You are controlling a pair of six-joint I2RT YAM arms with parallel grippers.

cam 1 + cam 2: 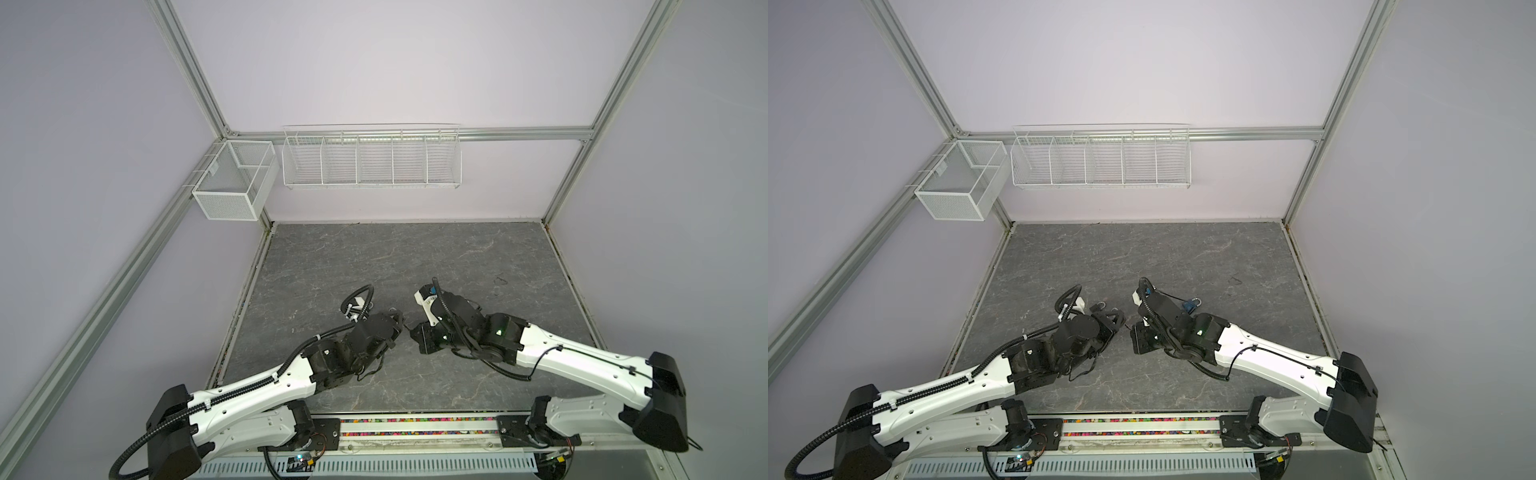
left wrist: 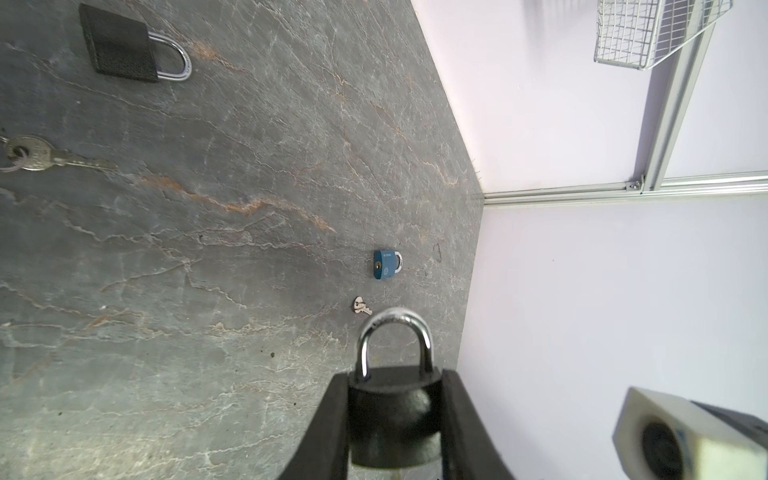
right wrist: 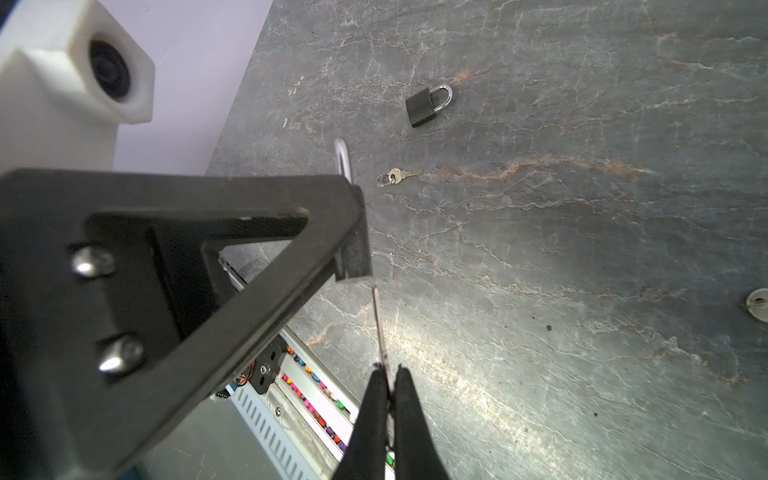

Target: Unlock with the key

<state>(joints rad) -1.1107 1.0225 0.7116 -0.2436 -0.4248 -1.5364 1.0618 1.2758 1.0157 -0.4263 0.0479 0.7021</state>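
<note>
Gripping a black padlock by its body, the left hand holds it near the front middle of the surface. The right hand pinches a key, whose blade reaches up to the left hand's finger; whether it sits in the keyhole is hidden. Lying on the surface are a second black padlock, a ringed key, a blue padlock and a small key near it.

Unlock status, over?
Left gripper shut on black padlock with silver shackle. Right gripper shut on silver key, tip near lock; insertion hidden. Nothing between.
</note>
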